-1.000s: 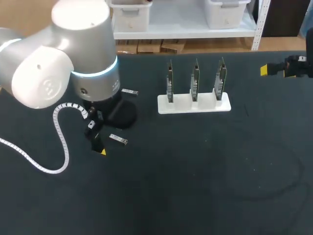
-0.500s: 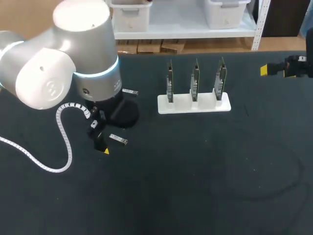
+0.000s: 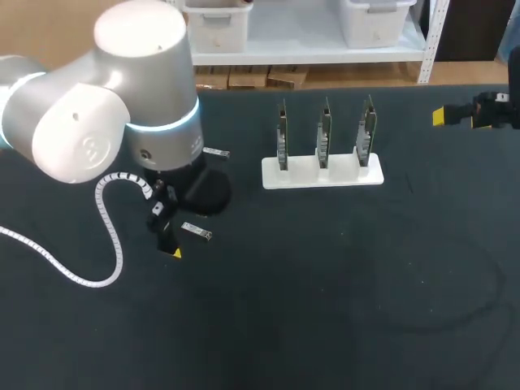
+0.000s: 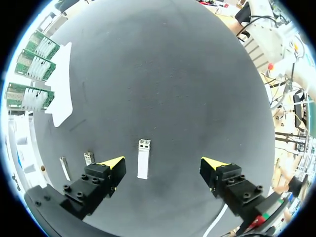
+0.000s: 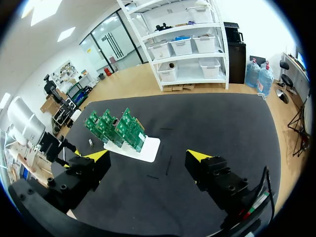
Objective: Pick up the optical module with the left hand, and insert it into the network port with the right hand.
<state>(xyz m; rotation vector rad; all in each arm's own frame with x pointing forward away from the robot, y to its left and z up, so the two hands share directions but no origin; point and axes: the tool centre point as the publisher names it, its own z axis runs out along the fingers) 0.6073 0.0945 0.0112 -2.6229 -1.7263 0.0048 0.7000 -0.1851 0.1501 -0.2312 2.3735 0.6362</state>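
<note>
While the left gripper [image 4: 163,165] hangs over the dark table [image 3: 325,309] with its yellow-tipped fingers spread wide, the optical module [image 4: 143,159] lies flat on the cloth between them. It sits nearer one finger than the other and, as far as the wrist view shows, touches neither. From above, the same module [image 3: 197,231] appears just beside the one yellow tip in sight, close to the left arm's wrist.

Another module [image 3: 215,152] rests farther back, well apart from the first.

Across the table, the right gripper [image 5: 148,157] waits open and empty, facing the white stand [image 3: 321,172] that holds three green circuit boards [image 3: 324,130] upright. Their ports are too small to make out from overhead.

The module looks like a small, slim metal-cased bar: probably light and rigid, with smooth sides that could slip under a loose pinch. The likeliest hold is across its two long narrow sides, near the middle or slightly toward one end. That would leave enough of the body free for the right gripper to take over. The ends seem the parts to spare, since a latch or connector edge there may be delicate. With so low a profile, the fingertips probably need to come nearly down to the cloth before closing.
</note>
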